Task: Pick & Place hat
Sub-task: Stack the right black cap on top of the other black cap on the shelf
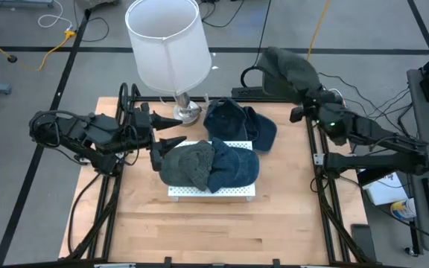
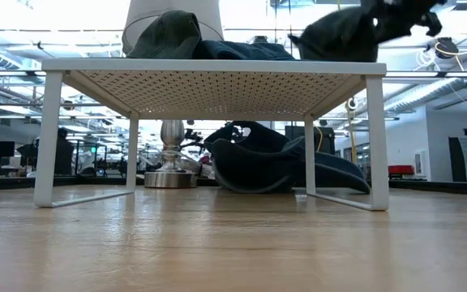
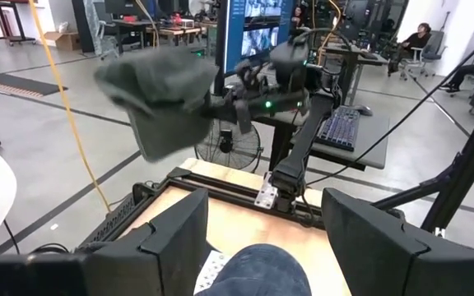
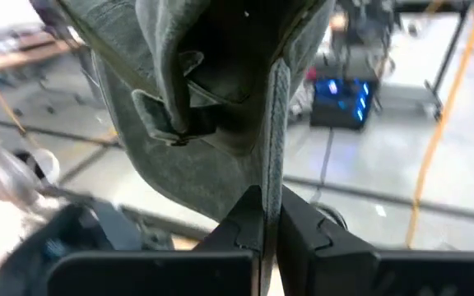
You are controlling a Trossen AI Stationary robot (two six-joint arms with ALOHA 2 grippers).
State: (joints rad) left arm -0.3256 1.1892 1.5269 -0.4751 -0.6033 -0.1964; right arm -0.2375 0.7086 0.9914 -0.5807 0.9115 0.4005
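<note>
A white perforated rack (image 1: 213, 191) stands mid-table with a grey-green hat (image 1: 188, 164) and a blue hat (image 1: 234, 165) lying on its top. Another dark blue hat (image 1: 238, 123) rests on the table behind the rack. My right gripper (image 1: 306, 103) is shut on a dark grey-green hat (image 1: 289, 69) held high over the table's far right corner; the low view shows that hat (image 2: 355, 32) above rack height. My left gripper (image 1: 168, 132) hovers open at the rack's left end, pointing across it, with nothing between its fingers (image 3: 171, 242). My right gripper pinches a thin edge of the hat's rim (image 4: 275, 168) between its two shut fingers (image 4: 249, 218). The fingers come in roughly level from the table's right side. The hat is lifted clear of the table and spreads out ahead of and above the fingers, its inside and back strap (image 4: 175, 123) facing the wrist camera.
A lamp with a white shade (image 1: 166, 41) and metal base (image 1: 186, 112) stands at the table's far side, left of the loose blue hat. Bare wood (image 1: 214, 231) lies in front of the rack. Cables and a desk with a keyboard (image 3: 340, 127) lie beyond the table.
</note>
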